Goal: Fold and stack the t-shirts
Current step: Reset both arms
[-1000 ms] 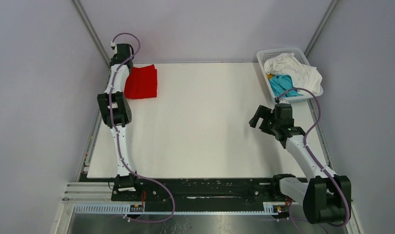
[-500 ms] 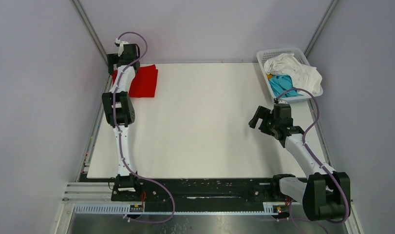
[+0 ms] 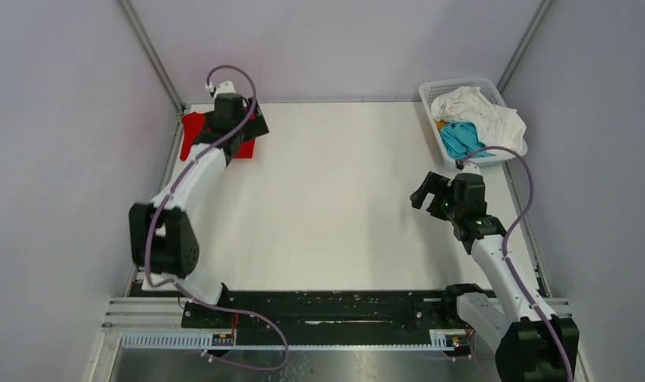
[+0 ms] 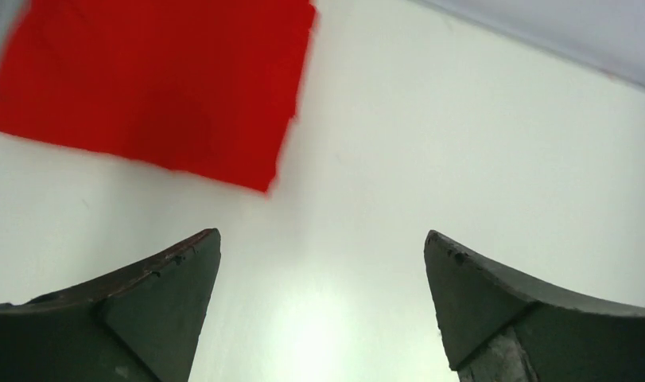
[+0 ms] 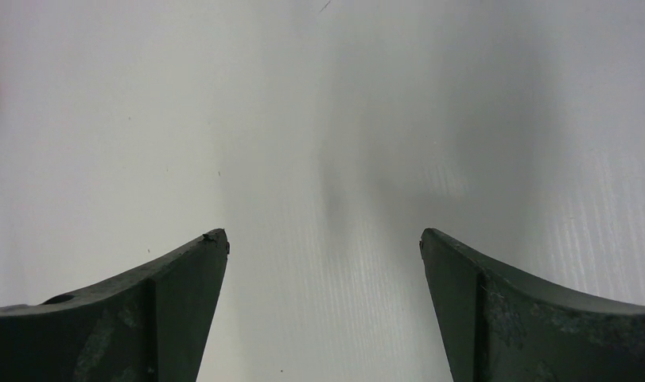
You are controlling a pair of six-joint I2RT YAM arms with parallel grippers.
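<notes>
While pale grey walls [image 3: 343,40] close in three sides, the white table [image 3: 343,207] fills most of the overhead view; the right wrist view shows its surface faintly ribbed. Along its near edge runs a black rail [image 3: 343,306] carrying both arm bases. The left arm [image 3: 192,173] reaches to the far left corner, where its wrist hides part of the folded red t-shirt [image 4: 144,79] from above. That shirt lies flat on the table by the left edge. The right arm [image 3: 494,255] stands bent near the right edge. A white lattice basket [image 3: 456,82] sits at the far right corner, holding a crumpled white t-shirt [image 3: 482,111] piled over a teal t-shirt [image 3: 460,139]. A purple cable [image 3: 231,79] loops along each arm. The left gripper [image 4: 320,235] has its jaws spread wide and grips nothing, with the red shirt just beyond its fingertips. The right gripper [image 5: 323,235] is equally wide and empty over bare table.
</notes>
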